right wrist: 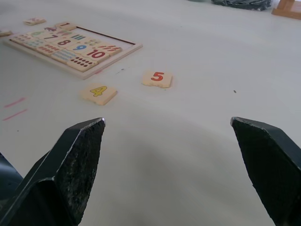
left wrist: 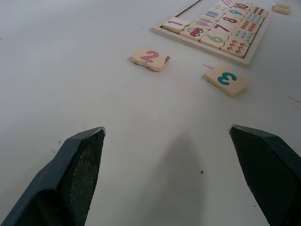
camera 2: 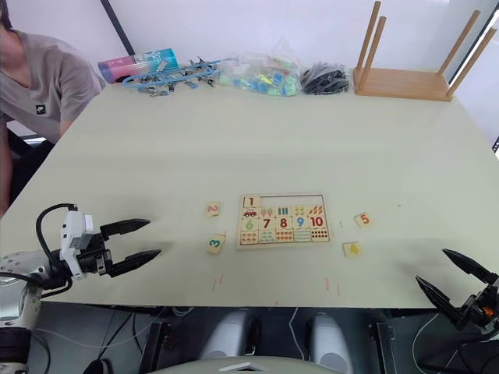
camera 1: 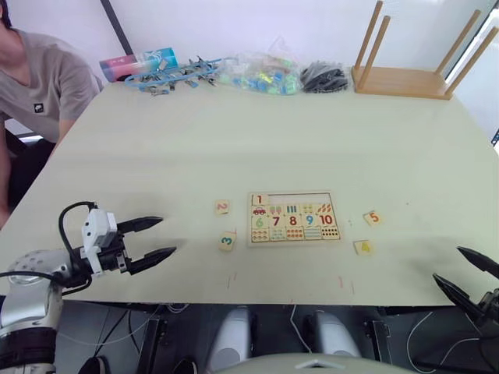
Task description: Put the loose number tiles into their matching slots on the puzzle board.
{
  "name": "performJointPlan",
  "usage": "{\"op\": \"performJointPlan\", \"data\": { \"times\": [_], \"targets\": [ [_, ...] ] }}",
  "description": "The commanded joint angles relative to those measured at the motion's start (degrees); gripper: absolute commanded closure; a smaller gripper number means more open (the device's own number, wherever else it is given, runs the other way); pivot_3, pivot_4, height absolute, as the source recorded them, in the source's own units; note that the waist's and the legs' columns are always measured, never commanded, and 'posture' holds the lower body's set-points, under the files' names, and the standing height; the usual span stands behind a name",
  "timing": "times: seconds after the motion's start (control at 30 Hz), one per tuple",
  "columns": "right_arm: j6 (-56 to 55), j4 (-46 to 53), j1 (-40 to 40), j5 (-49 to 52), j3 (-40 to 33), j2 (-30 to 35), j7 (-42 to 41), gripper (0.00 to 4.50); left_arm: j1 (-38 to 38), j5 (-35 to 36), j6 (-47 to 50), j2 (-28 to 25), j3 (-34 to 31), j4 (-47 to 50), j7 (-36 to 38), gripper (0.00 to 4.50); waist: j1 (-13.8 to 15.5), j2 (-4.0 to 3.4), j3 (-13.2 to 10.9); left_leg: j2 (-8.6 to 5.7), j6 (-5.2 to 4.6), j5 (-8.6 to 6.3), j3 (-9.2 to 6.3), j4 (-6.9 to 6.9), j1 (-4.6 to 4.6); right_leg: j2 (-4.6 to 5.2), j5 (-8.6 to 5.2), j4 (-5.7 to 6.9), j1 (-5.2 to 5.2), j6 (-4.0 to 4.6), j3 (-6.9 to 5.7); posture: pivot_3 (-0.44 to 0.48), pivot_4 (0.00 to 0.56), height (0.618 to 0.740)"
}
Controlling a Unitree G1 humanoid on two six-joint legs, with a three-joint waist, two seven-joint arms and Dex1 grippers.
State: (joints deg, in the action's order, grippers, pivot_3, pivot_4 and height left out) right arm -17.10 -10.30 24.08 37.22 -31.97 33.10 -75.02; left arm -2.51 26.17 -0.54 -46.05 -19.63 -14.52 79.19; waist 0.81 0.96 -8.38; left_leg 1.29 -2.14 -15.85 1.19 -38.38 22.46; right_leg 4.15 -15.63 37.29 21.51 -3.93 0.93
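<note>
Both grippers, left gripper [camera 1: 152,239] and right gripper [camera 1: 466,271], hover wide apart and empty, flanking the flat pale wooden puzzle board [camera 1: 294,218], ready for scattered tiles: pink 2 tile [camera 1: 222,207], green 3 tile [camera 1: 227,241], yellow 4 tile [camera 1: 362,248], orange 5 tile [camera 1: 373,218].

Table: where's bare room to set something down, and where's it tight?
Free: the wide stretch of table between the puzzle board and the far-edge clutter; also the near-left patch between the left gripper and tile 2. Tight: beside the board, with tile 3, tile 4 and tile 5.
</note>
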Motion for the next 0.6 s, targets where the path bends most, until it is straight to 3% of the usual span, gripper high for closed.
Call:
{"op": "performJointPlan", "data": {
  "times": [0.03,0.6],
  "targets": [
    [0.6,-0.2,-0.2,1.2,-1.3,1.2,-1.7,0.00,0.2,0.9,-1.1,-0.5,-1.1,1.1,0.0,0.04,0.0,0.00,0.0,0.00,0.00,0.00,0.00,0.00,0.00,0.00,0.00,0.00,0.00,0.00,0.00,0.000,0.150,0.740],
    [0.3,-0.1,-0.7,1.0,-1.7,1.7,-5.3,0.00,1.4,-0.1,-5.3,-0.3,0.2,-4.2,3.4,0.04,0.0,0.00,0.0,0.00,0.00,0.00,0.01,0.00,0.00,0.01,0.00,0.00,0.00,0.00,0.00,0.000,0.150,0.740]
  ]
}}
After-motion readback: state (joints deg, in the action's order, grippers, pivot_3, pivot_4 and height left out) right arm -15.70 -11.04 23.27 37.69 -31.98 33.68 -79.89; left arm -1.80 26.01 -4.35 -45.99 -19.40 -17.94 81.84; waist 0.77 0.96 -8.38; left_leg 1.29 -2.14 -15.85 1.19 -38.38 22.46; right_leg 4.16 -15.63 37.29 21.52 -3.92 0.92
